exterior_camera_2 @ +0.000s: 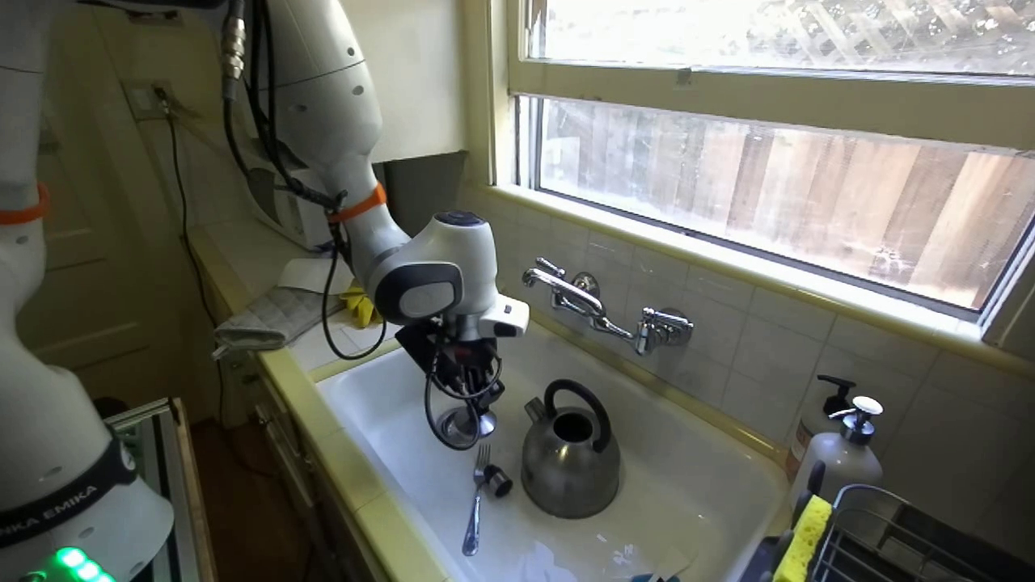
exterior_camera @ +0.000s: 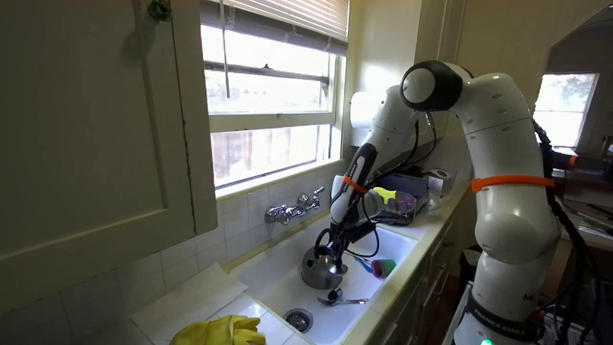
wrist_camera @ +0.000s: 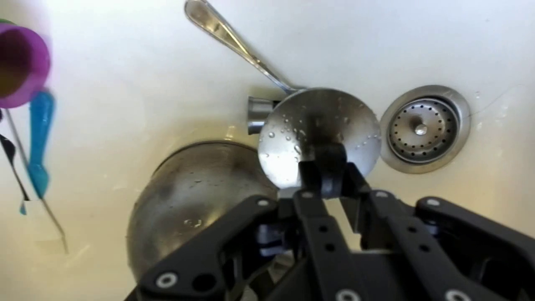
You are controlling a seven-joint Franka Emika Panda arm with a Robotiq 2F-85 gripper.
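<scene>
white sink (exterior_camera_2: pixel 687 453) in a counter (exterior_camera_2: pixel 348 457) with yellow edging spreads below the gripper (wrist_camera: pixel 331 173), which points downward with its 2 fingers drawn together, pinching the dark knob (wrist_camera: pixel 330 154) of a round metal lid (wrist_camera: pixel 292 129). that lid lies directly beneath the fingertips, roughly level, dotted with water drops and held above the sink floor. just beside it stands a grey kettle (exterior_camera_2: pixel 570 477), upright, its black handle (exterior_camera_2: pixel 600 424) arched over an open top; in an exterior view a narrow gap shows between the lid and the kettle, at the side of the spout (exterior_camera_2: pixel 534 410). seen from the wrist, the lid partly covers a fork (exterior_camera_2: pixel 475 505) and a small metal cup (exterior_camera_2: pixel 499 482) tipped on its side, which lie next to each other. near them is the drain strainer (wrist_camera: pixel 423 129), pierced with rings of holes around a centre post. farther off in the sink, a purple-rimmed cup (wrist_camera: pixel 41 62) lies down near a blue utensil (wrist_camera: pixel 40 138). past the sink's ends are a yellow rubber glove (exterior_camera: pixel 218 331) on the counter and, at the opposite end, 2 pump bottles (exterior_camera_2: pixel 845 457) near a yellow sponge (exterior_camera_2: pixel 804 537). chrome taps (exterior_camera_2: pixel 589 304) jut from the tiled wall (exterior_camera_2: pixel 728 311). above them is a window (exterior_camera: pixel 273 120), with a wooden fence (exterior_camera_2: pixel 768 182) outside.
</scene>
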